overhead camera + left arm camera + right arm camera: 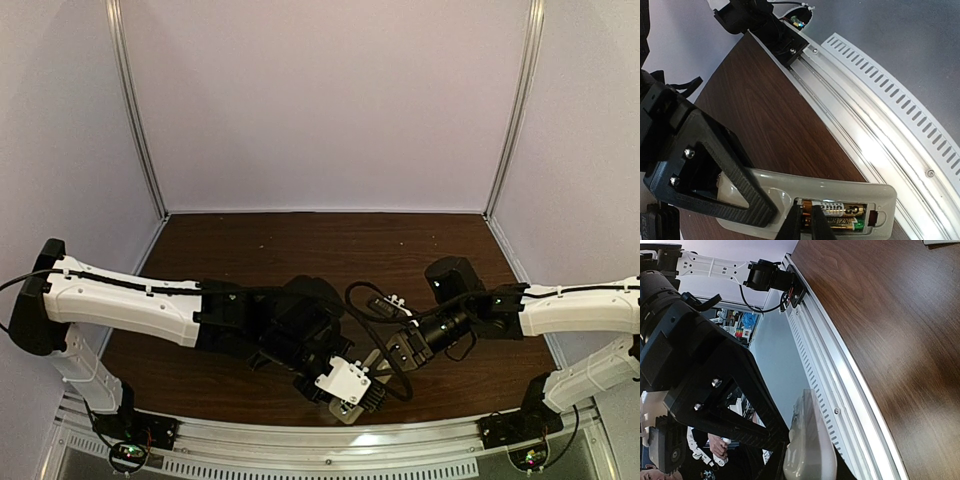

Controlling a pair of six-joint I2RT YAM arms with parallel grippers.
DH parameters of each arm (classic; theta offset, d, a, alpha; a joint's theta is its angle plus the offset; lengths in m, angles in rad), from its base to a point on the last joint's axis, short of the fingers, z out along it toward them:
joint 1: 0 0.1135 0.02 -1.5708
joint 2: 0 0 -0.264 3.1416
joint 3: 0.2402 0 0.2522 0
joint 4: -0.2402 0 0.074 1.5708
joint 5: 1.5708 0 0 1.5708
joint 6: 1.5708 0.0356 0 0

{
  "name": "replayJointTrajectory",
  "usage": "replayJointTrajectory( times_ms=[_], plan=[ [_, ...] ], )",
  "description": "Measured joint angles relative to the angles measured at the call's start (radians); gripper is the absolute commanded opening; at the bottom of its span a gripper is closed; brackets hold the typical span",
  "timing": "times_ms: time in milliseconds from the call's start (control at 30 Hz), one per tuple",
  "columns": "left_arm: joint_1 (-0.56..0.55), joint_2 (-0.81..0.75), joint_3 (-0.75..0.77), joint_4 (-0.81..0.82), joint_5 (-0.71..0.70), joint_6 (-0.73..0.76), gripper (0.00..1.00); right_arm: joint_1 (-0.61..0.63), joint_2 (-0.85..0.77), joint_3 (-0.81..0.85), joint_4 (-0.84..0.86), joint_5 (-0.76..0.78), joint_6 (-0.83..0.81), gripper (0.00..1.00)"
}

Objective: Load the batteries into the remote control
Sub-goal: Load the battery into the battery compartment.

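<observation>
The remote control [840, 187] is held back-up in the air near the table's front edge, its battery compartment open. Two gold batteries sit side by side in it, the upper [875, 209] and the lower [852, 226]. My left gripper [807, 225] is shut, its dark fingertips pressed together over the gold left end of the upper battery. My right gripper [810, 465] is shut on the remote control [807, 440], seen edge-on between its fingers; one ribbed finger [730, 165] crosses the remote's left end. From above, both grippers, left [350, 400] and right [395, 355], meet at the front middle.
An aluminium rail [880, 145] and a slotted white strip [900, 100] run along the table's near edge. An arm base [785, 40] is bolted to the rail. Dark wooden tabletop [300, 250] stretches behind. A small white object's edge [940, 241] shows far off.
</observation>
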Motion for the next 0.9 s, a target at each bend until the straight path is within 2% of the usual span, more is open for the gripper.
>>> replayJointTrajectory(
  times_ms=[533, 900],
  plan=[
    [0.000, 0.027, 0.014, -0.012, 0.006, 0.006, 0.11, 0.005, 0.000, 0.001, -0.035, 0.007, -0.007, 0.00],
    [-0.011, 0.044, 0.035, -0.036, -0.010, 0.027, 0.04, 0.006, 0.003, 0.001, -0.049, 0.009, -0.007, 0.00]
  ],
)
